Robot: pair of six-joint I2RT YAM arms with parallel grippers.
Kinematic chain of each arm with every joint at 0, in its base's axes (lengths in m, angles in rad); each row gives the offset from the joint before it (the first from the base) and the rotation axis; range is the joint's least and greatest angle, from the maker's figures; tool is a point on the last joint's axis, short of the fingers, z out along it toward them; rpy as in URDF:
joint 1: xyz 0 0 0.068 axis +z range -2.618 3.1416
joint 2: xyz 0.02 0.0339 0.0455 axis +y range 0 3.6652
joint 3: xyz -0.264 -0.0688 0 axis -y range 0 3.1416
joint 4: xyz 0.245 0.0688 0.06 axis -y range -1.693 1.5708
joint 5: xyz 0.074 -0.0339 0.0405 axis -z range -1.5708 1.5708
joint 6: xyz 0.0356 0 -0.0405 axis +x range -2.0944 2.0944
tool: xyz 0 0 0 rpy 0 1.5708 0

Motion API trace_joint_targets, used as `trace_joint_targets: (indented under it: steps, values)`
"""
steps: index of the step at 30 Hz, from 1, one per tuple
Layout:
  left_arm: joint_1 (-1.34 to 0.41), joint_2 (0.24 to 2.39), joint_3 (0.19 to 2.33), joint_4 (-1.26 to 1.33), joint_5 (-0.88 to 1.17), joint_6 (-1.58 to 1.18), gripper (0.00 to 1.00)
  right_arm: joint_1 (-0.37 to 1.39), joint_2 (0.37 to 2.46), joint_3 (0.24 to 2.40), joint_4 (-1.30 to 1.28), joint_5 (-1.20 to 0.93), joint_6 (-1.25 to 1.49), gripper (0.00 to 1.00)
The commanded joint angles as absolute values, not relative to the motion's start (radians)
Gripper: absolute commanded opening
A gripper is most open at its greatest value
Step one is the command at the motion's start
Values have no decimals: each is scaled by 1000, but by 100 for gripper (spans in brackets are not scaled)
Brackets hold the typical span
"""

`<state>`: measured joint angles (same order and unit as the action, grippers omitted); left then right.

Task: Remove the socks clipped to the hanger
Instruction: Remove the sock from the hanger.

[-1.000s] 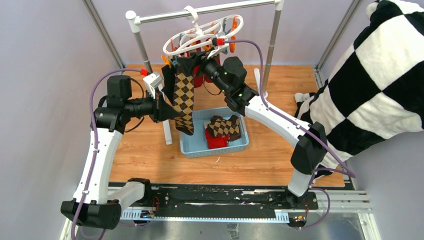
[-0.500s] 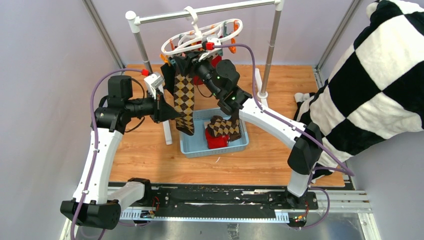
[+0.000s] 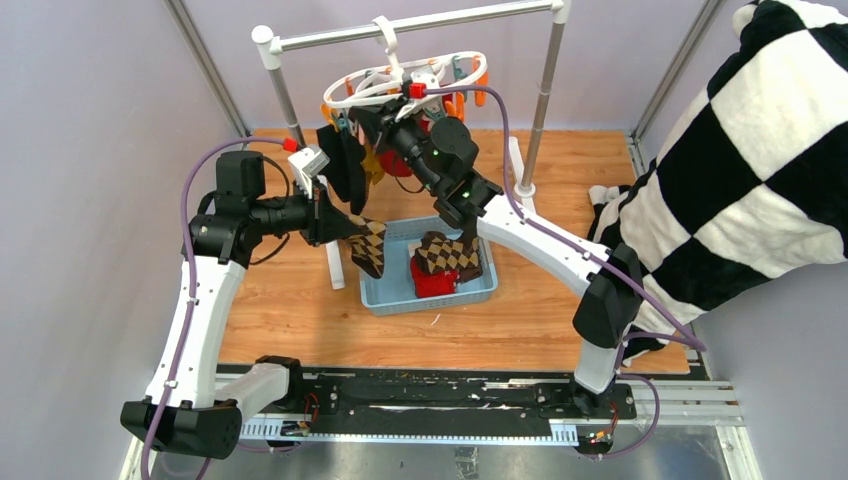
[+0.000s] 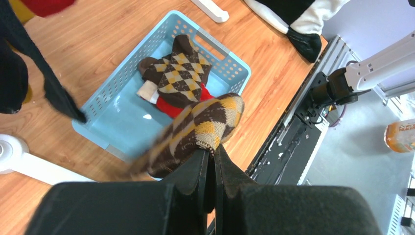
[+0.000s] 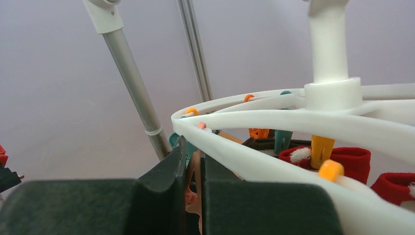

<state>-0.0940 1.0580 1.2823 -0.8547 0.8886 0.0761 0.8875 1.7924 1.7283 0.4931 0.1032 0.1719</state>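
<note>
- While hooked on grey rail stand at back of worktop: hanger, white rings, orange and teal pegs underneath.
- left hand: clamped tight on one end of brown-tan argyle sock, no gap between fingers. Sock off the hanger, dangling over left edge of blue basket, blurred in wrist view.
- right hand: up against hanger's outer ring, fingers a slit apart, something pale in the slit. Can't tell whether gripped.
- clipped on hanger: dark sock, mustard sock, red socks with white patches.
- in basket: second argyle sock lying on top of red sock.
</note>
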Motion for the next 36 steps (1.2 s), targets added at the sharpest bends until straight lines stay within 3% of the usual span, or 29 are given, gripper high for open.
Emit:
trace_joint_targets:
  steps: [1, 4, 10, 12, 18, 24, 30, 36]
  values:
    - [-100, 1035, 1273, -847, 884, 90, 0, 873, 1779, 1765, 483, 52, 202, 14]
    - [-100, 1028, 1272, -847, 883, 97, 0, 870, 1734, 1701, 490, 25, 216, 51]
    - [-100, 1022, 1267, -847, 874, 118, 0, 842, 1600, 1515, 511, -187, 252, 91]
    - [-100, 1022, 1266, -848, 872, 126, 0, 832, 1556, 1439, 535, -290, 260, 95]
    - [-100, 1009, 1266, -848, 839, 152, 0, 812, 1434, 1227, 520, -608, 235, 99]
    - [-100, 1002, 1270, -848, 848, 166, 0, 810, 1443, 1166, 475, -754, 190, 95]
    - [-100, 981, 1262, -847, 862, 163, 0, 810, 1525, 1215, 521, -827, 223, 82]
    - [-100, 969, 1266, -848, 879, 161, 0, 814, 1567, 1256, 517, -867, 238, 61]
